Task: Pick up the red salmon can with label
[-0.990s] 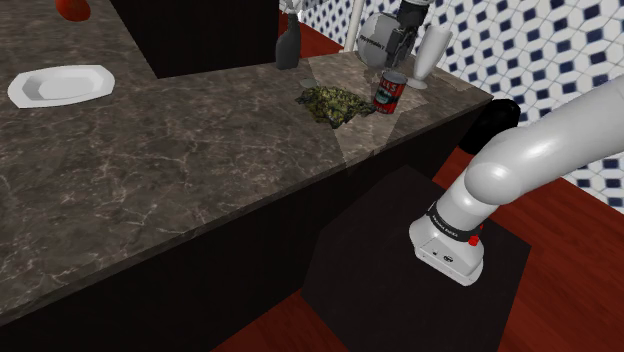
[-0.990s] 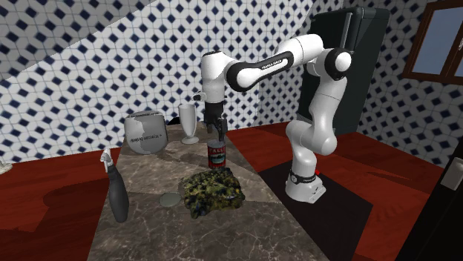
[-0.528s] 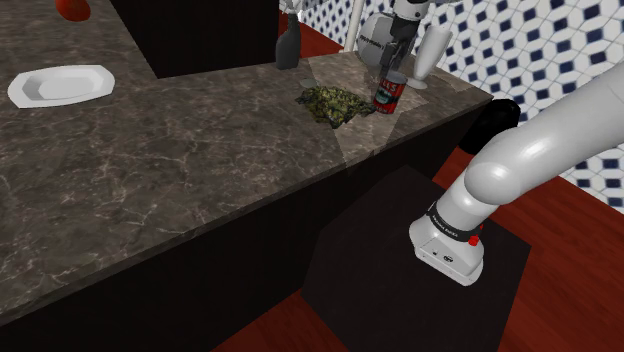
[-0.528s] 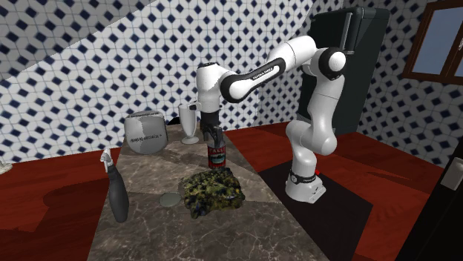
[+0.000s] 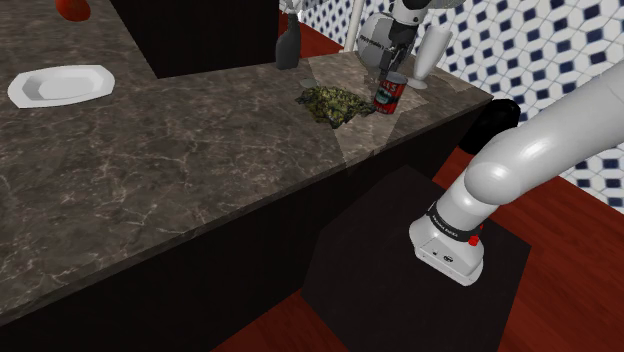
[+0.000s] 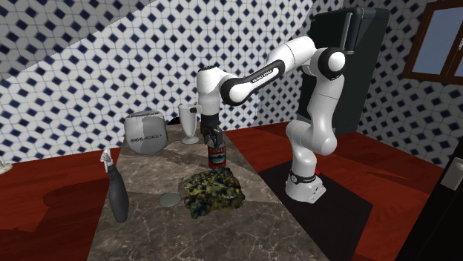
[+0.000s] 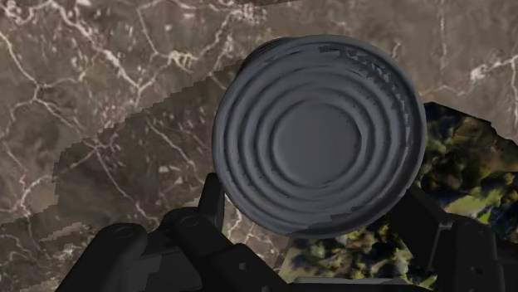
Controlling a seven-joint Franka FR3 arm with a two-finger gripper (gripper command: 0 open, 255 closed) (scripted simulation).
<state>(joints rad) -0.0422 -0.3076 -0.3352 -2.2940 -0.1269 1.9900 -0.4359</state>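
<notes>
Straddling the red can [image 5: 391, 91], the fingers [image 7: 210, 207] stand apart at its sides; its label's writing is unreadable.

The gripper [image 7: 314, 209] hung straight over a can [image 7: 320, 141], whose grey lid with ringed ridges faced the camera. Its black fingers [image 7: 212, 201] stood apart, one on each side of the can. A brown marble counter [image 7: 100, 99] lay beneath, and a mottled green-and-yellow clump [image 7: 452, 166] lay just beside the can.

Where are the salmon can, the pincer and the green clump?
salmon can [image 5: 390, 93], shoulder view, on its red label.
pincer [image 6: 214, 141], second exterior view, midway between its fingertips.
green clump [image 6: 214, 191], second exterior view, on its middle.
</notes>
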